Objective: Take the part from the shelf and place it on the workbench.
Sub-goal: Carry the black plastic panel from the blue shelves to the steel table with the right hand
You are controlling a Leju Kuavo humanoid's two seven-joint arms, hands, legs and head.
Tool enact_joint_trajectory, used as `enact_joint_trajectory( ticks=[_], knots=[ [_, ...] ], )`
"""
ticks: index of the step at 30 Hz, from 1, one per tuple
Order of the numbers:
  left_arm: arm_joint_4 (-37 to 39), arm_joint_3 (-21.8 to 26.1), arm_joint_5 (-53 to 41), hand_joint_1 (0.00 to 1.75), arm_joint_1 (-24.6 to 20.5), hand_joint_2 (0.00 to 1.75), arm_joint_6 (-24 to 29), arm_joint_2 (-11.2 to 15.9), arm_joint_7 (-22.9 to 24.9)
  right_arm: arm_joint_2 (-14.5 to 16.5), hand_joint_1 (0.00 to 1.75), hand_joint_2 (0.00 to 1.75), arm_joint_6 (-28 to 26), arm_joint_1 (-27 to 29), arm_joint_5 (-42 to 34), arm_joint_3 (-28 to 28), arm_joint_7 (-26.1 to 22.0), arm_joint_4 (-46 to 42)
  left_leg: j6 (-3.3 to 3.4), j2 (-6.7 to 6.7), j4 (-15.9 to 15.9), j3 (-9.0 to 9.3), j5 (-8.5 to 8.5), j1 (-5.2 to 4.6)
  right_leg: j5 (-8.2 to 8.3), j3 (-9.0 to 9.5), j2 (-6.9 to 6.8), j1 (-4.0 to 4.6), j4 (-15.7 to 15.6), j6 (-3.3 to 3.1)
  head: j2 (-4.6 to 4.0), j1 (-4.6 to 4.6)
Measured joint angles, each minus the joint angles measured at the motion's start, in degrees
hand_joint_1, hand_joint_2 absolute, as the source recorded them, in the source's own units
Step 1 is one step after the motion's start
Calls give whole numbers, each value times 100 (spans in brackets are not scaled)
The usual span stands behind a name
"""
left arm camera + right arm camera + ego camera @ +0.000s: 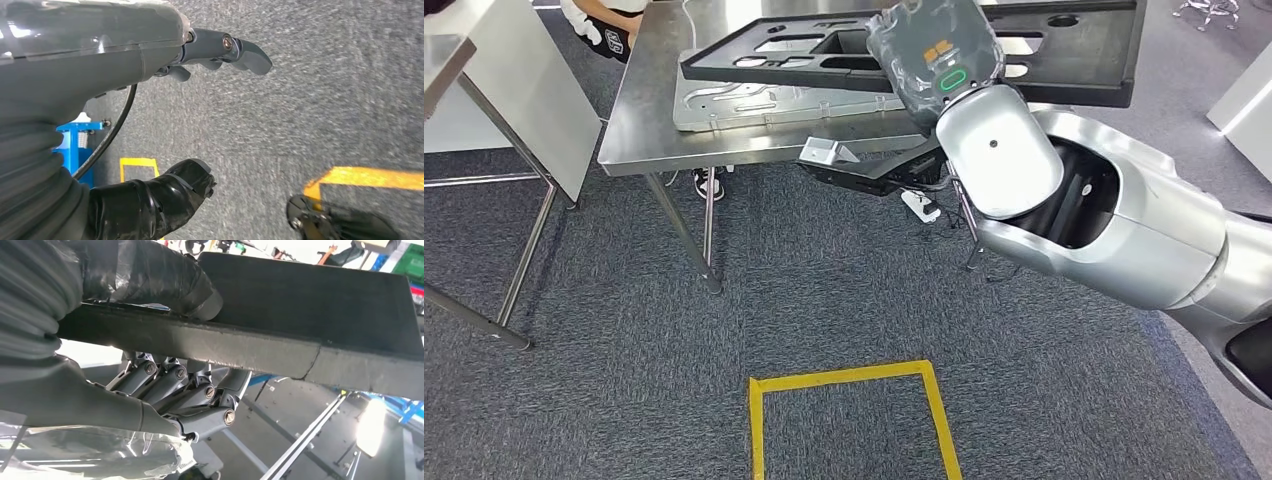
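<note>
The part is a flat black panel [1064, 55] with several cutouts, held tilted just over the steel workbench [639, 110]. My right hand [934, 55], wrapped in clear plastic, grips the panel's near edge. In the right wrist view the thumb [165, 280] presses on one face of the black panel [310, 305] and the fingers [175, 385] curl under the other. My left hand [150, 55] hangs over the grey carpet with its fingers apart and nothing in it.
A silver stamped plate [764, 105] lies on the workbench under the panel. A person [609, 25] stands behind the bench's far left corner. Another steel table [484, 90] stands at the left. A yellow tape square [854, 410] marks the carpet in front.
</note>
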Motion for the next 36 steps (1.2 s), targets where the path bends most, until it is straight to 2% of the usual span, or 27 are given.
enact_joint_trajectory(
  ticks=[1, 4, 6, 8, 10, 11, 12, 13, 14, 15, 16, 18, 21, 22, 23, 25, 26, 27, 28, 29, 30, 31, 32, 36],
  knots=[
    [0, -1, 0, 0, -3, 175, 1, 1, -2, -1, 175, 175, -1, -1, 0, -4, 0, -8, -34, -5, 26, 1, -37, -10, 44, 92, 4, 5, -198, -17, 0, -1],
    [0, -4, 0, 0, -14, 175, 2, 1, -3, -4, 175, 175, 2, 5, 0, -9, 0, -27, -120, -6, 18, 1, -83, -19, -23, 144, 25, 24, -276, -100, 0, -7],
    [0, -6, 0, 0, -12, 175, 1, -6, -3, -8, 175, 175, 5, 1, 1, -12, 0, -30, -175, 12, 179, -52, -190, -7, -46, 194, 28, 7, -311, -161, 1, -12],
    [0, -9, 0, 0, -17, 175, 1, -7, -3, -9, 175, 175, 7, 1, 2, -15, 0, -34, -223, 28, 784, -359, -442, 2, -78, 255, 28, 3, -328, -211, 0, -21],
    [0, -14, 1, 0, -23, 175, 3, -4, -3, -9, 175, 175, 10, 14, 2, -16, 0, -37, -244, 29, 1508, -808, -634, 4, -120, 306, 30, 19, -327, -236, -1, -25],
    [0, -16, 1, 0, -17, 175, 5, -3, -2, -9, 175, 175, 15, 22, 2, -16, 0, -37, -241, 29, 1666, -953, -599, 4, -144, 335, 33, 29, -327, -241, -1, -25],
    [0, -16, 0, 0, -9, 175, 12, -3, -1, -9, 175, 175, 19, 26, 2, -16, 0, -37, -226, 29, 1597, -992, -449, 3, -169, 370, 39, 39, -327, -244, -1, -25],
    [0, -16, -1, 0, -3, 175, 22, -3, -1, -9, 175, 175, 21, 25, 2, -16, 0, -37, -195, 29, 1315, -921, -206, -2, -196, 412, 45, 50, -327, -244, -1, -25],
    [1, -16, -2, 0, 3, 175, 33, 1, -3, -10, 175, 175, 23, 21, 2, -16, 0, -37, -147, 29, 903, -784, 60, -18, -224, 453, 49, 56, -331, -243, -1, -24],
    [1, -17, -2, 0, 6, 175, 44, 10, -5, -12, 175, 175, 25, 14, 3, -16, 0, -37, -90, 30, 529, -631, 251, -42, -249, 481, 52, 66, -336, -235, -1, -18],
    [2, -19, -6, 0, 0, 175, 50, 20, -8, -14, 175, 175, 26, 9, 4, -16, 0, -38, -40, 32, 237, -511, 359, -69, -265, 491, 55, 66, -341, -221, -1, -17],
    [2, -21, -35, 0, -16, 175, 48, 38, -10, -19, 175, 175, 34, 12, 4, -16, 0, -40, 19, 32, 42, -422, 353, -112, -274, 484, 57, 55, -363, -171, -1, -11],
    [2, -22, -94, 0, -21, 175, 16, 46, -10, -29, 175, 175, 43, 9, 0, -17, 0, -46, 67, 45, -128, -298, 374, -80, -338, 494, 48, 55, -316, -83, 0, -4],
    [2, -23, -103, 0, -15, 175, 7, 45, -11, -36, 175, 175, 44, -4, 1, -19, 0, -48, 84, 55, -188, -241, 384, -59, -433, 417, 43, 60, -141, -61, 0, 3],
    [2, -23, -104, 0, -9, 175, 1, 45, -12, -43, 175, 175, 46, -12, 1, -19, 0, -49, 102, 64, -219, -203, 381, -51, -570, 258, 37, 52, 162, -45, -1, 9],
    [2, -23, -105, 0, -14, 175, -4, 45, -17, -48, 175, 175, 52, -2, 0, -19, 0, -50, 130, 67, -224, -168, 346, -45, -829, -174, 33, 32, 891, -3, -1, 11],
    [2, -23, -105, 0, -18, 175, -7, 45, -19, -49, 175, 175, 56, 18, -1, -19, 0, -51, 132, 60, -218, -149, 321, -40, -849, -330, 31, 15, 1111, 20, -1, 11],
    [2, -23, -105, 0, -19, 175, -9, 45, -21, -50, 175, 175, 60, 32, -2, -19, -1, -51, 120, 51, -207, -125, 293, -33, -756, -384, 28, -4, 1125, 41, -1, 13],
    [2, -23, -105, 0, -15, 175, -13, 44, -21, -50, 175, 175, 63, 38, -2, -19, -1, -50, 98, 39, -183, -94, 254, -22, -556, -321, 22, -24, 915, 61, -1, 13],
    [2, -23, -105, 0, -9, 175, -16, 44, -21, -51, 175, 175, 65, 36, -2, -19, -2, -50, 68, 28, -146, -68, 205, -12, -309, -173, 11, -46, 548, 79, -1, 14],
    [3, -23, -105, 0, -4, 175, -20, 44, -21, -52, 175, 175, 66, 29, -2, -19, -3, -51, 28, 19, -91, -59, 148, -12, -140, -3, 5, -51, 184, 92, -1, 16],
    [3, -23, -105, 0, -4, 175, -23, 46, -20, -52, 175, 175, 67, 21, -1, -19, -5, -52, -9, 10, -38, -63, 98, -16, -39, 130, 3, -53, -94, 78, 0, 12],
    [4, -23, -105, 0, -8, 175, -26, 48, -17, -52, 175, 175, 71, 16, -1, -19, -9, -52, -41, 5, 3, -77, 62, -23, -22, 199, 4, -46, -243, 54, 0, 9],
    [4, -23, -105, 0, -10, 175, -60, 43, -3, -45, 175, 175, 95, 1, 0, -19, -32, -51, -142, 10, 83, -102, -35, -11, -93, 244, 14, -34, -302, -108, -1, 1]
  ],
)
